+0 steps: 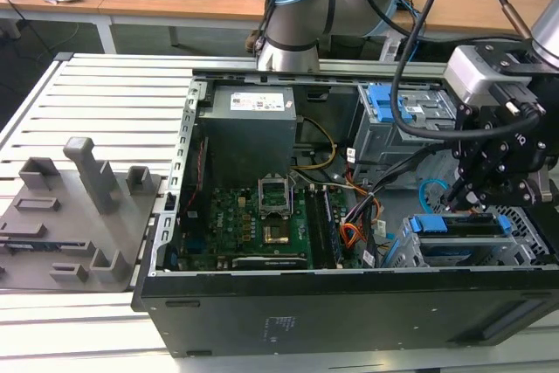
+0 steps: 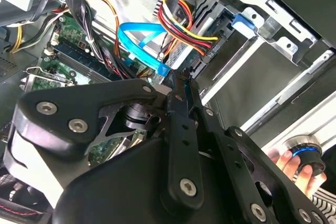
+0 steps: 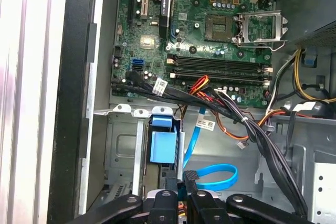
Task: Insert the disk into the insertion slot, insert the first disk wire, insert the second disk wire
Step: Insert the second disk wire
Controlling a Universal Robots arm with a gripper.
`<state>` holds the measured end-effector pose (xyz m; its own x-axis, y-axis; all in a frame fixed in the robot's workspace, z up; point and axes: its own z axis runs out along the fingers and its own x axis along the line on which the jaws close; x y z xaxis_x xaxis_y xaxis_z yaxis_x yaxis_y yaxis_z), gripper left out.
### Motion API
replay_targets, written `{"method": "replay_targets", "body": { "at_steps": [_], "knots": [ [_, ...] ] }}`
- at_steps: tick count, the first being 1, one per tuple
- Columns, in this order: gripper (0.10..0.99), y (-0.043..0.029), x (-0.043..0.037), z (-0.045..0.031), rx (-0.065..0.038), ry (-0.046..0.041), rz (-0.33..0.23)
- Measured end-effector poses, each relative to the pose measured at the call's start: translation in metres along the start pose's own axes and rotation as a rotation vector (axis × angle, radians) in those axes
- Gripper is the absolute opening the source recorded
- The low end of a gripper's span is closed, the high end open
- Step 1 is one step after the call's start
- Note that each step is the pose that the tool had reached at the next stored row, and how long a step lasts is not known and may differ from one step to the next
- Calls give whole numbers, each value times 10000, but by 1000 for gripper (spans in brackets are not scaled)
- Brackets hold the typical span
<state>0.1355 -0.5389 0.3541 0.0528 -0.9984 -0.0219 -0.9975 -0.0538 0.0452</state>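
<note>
Computer case [image 1: 262, 321]: open, on the slatted surface [image 1: 105, 102], motherboard [image 1: 253, 220] exposed.
Insertion slot [image 1: 524, 246]: at the exterior view's right, with the disk [image 1: 463, 224] already seated, blue frame showing.
Tool [image 2: 178, 85]: fingers together, pinched on the plug end of the second disk wire [image 2: 137, 40] (light-blue loop), near the disk's rear.
Risk, judged: crowded black and orange-red cables [image 2: 181, 19] nearby could snag the loop; a tilted plug could jam or bend its connector.
</note>
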Motion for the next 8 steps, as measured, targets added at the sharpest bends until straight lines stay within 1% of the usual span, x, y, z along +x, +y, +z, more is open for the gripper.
{"method": "replay_targets", "body": {
  "at_steps": [4, 8],
  "knots": [
    [165, 2, 60, 4, 0, -1, 4],
    [165, -37, 74, 22, 0, -7, 97]
  ]
}}
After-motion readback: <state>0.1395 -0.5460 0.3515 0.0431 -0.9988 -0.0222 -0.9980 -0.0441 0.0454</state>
